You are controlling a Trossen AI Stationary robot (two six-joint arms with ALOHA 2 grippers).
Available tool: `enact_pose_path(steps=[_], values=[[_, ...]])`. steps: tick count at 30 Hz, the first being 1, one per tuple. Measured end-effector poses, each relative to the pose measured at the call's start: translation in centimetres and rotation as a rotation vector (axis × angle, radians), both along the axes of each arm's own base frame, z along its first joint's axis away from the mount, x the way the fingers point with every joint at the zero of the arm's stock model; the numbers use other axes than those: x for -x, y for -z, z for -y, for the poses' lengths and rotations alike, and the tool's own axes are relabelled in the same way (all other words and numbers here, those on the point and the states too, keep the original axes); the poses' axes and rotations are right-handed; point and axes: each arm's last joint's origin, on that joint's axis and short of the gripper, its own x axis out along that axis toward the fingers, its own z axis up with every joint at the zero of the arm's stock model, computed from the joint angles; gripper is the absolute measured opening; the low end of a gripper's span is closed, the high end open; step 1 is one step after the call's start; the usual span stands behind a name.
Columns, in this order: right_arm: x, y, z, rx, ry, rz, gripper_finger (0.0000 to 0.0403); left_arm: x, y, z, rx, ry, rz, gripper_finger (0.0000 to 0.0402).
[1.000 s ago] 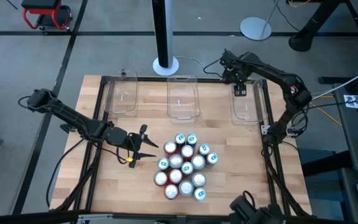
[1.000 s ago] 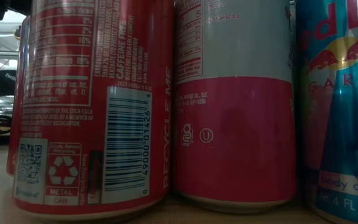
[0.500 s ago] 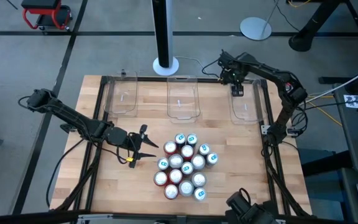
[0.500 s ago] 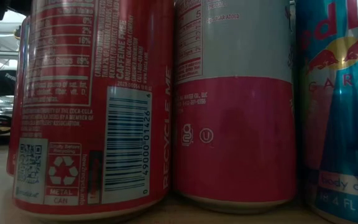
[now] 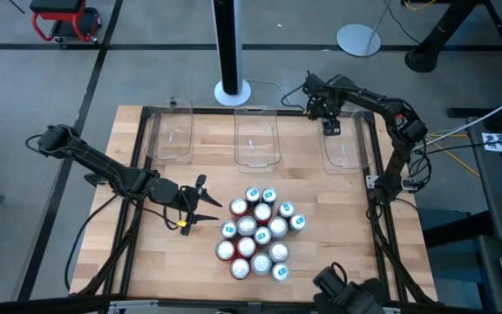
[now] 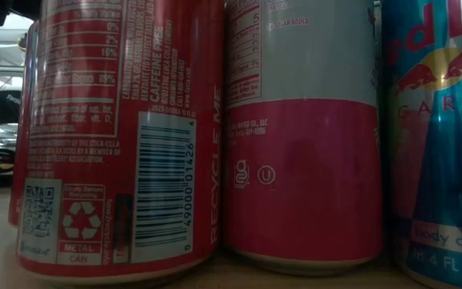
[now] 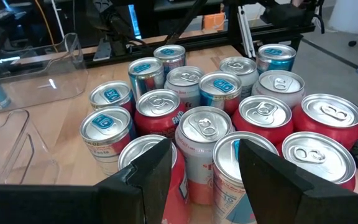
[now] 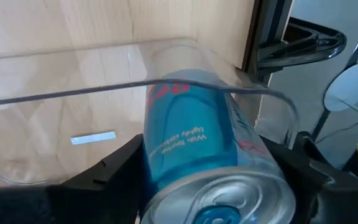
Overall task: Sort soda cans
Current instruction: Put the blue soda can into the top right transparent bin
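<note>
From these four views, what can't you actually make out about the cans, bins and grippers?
- High view: the can at the right gripper is hidden under the arm; only the two wrist views show the teal-blue can.
- Low view: three near cans, such as the red can, fill the picture and hide the bins and both arms.
- Left wrist view: the left gripper blocks the nearest cans' sides.
- High view: can bodies in the cluster show tops only.

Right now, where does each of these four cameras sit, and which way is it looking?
High view: overhead, straight down on the wooden table, both arms, three clear bins.
Low view: at table height, filled by a red Coca-Cola can; no arm shows.
Left wrist view: past the left gripper, open, at the can cluster.
Right wrist view: right gripper holds a blue can over a bin.
Shared: high and left wrist both show the cluster.
</note>
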Motion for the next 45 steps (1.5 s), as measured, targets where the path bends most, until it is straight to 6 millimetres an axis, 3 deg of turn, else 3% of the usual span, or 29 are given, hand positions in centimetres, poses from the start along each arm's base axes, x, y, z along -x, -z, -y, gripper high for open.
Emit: enact_pose_path(steps=[17, 30, 45], values=[[0.3, 0.0, -0.1, 0.022, -0.021, -0.068, 0.0264, 0.0, 0.0, 0.0, -0.006, 0.003, 0.004, 0.0175], [0.1, -2.1, 0.1, 0.015, -0.026, -0.061, 0.0264, 0.0, 0.0, 0.0, -0.01, 0.003, 0.005, 0.0175], [-0.5, -1.5, 0.6, 0.009, -0.02, 0.014, 0.0281, 0.0, 0.0, 0.0, -0.003, 0.001, 0.004, 0.0175]])
